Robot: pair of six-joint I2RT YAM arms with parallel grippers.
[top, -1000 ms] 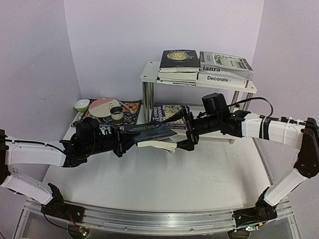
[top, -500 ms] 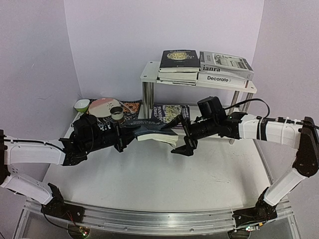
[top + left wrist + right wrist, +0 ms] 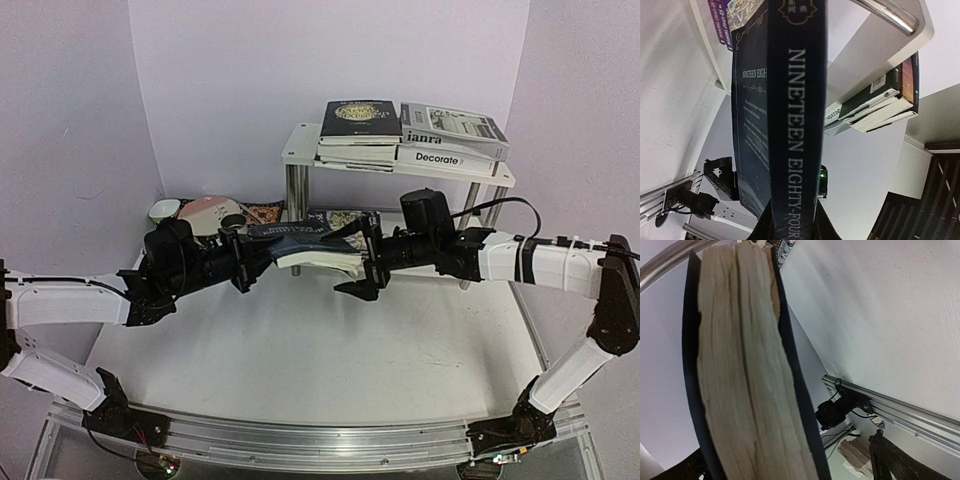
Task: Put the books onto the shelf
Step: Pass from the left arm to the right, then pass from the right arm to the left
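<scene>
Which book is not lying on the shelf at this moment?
The dark blue "Nineteen Eighty-Four", held in the air by the left gripper; the other books lie flat on the shelf.

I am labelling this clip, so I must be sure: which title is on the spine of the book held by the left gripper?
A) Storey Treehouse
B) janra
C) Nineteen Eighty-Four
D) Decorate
C: the left wrist view shows NINETEEN EIGHTY-FOUR printed along the dark spine of the book, which the left gripper clamps.
</scene>
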